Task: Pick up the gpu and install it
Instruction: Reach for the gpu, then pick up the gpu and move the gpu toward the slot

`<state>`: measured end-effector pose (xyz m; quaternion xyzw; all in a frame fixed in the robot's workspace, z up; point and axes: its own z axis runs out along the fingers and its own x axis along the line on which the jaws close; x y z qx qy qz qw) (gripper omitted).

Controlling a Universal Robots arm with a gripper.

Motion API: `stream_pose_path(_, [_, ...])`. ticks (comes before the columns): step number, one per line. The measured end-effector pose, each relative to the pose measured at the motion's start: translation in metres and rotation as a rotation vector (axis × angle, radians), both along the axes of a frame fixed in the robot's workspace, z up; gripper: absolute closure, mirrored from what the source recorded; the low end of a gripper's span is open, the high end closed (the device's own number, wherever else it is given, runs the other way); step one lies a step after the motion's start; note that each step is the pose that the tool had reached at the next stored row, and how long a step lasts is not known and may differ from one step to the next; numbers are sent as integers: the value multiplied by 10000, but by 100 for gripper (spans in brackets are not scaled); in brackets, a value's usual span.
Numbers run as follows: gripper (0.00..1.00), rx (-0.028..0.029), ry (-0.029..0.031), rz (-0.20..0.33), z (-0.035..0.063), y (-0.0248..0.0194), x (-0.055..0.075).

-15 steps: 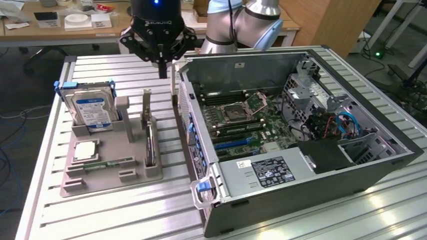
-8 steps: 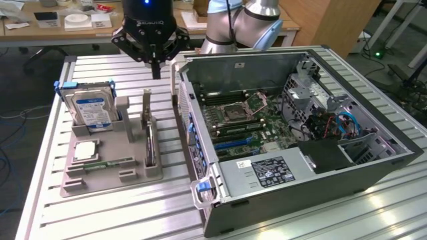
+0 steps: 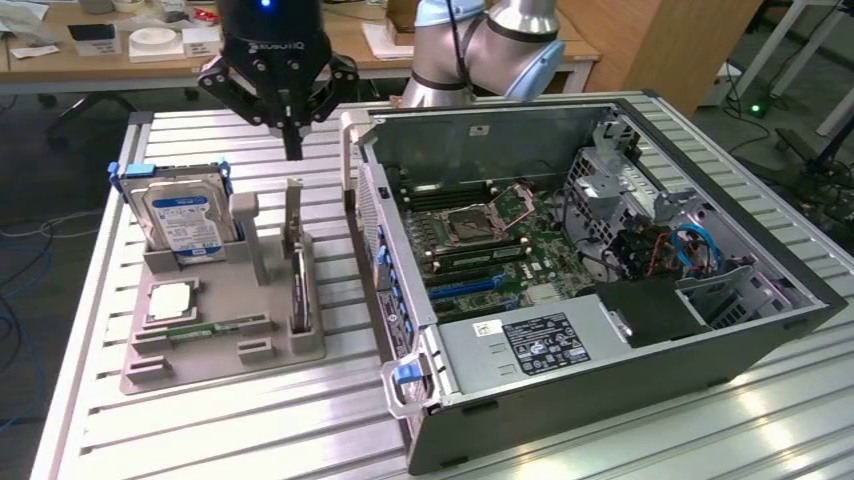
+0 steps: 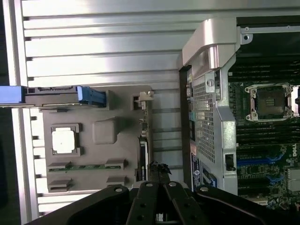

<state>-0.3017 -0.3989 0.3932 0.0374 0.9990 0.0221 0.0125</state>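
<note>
One grey tray (image 3: pixel 187 365) holding four parts, one each: hard drive (image 3: pixel 187 225) at 11 o'clock, CPU (image 3: pixel 174 300) at 8, RAM stick (image 3: pixel 214 328) at 6, gpu (image 3: pixel 299 270) at 3. Thin gpu, standing on edge in its slot. Empty claw (image 3: pixel 291 152), pinched narrow, just above. One open case (image 3: pixel 601 420) at 3 o'clock of tray.

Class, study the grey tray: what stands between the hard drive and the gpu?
In the exterior view, a raised grey block of the tray stands between the hard drive and the gpu, which stands on its edge.
</note>
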Motion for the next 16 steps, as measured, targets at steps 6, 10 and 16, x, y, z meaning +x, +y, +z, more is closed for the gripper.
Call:
stream_pose_path(6, [89, 0, 0, 1, 0, 0, -169])
stream_pose_path(10, [89, 0, 0, 1, 0, 0, -201])
stream_pose_path(16, [89, 0, 1, 1, 0, 0, -202])
